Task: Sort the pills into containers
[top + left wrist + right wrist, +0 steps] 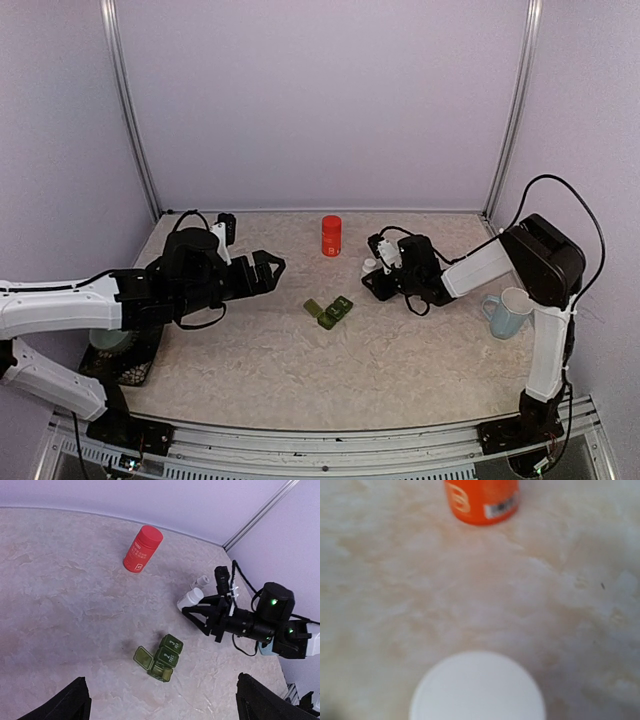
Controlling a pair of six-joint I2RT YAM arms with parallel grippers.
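We see the small dark green plastic strip of three joined lidded compartments (330,311) lying near the middle of the marbled tabletop (260,370), with one end lid flipped open. Toward the left edge our left hand (275,275) hovers, spread wide. Our right hand (371,270) sits at a small white plastic bottle (190,599), and we cannot tell whether it pinches the bottle; a red cylindrical plastic bottle (331,236) stands nearer the far edge.

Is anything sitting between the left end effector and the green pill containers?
Nothing visible. Only bare tabletop lies between the left end effector and the green containers; the red bottle stands farther back, off that line.
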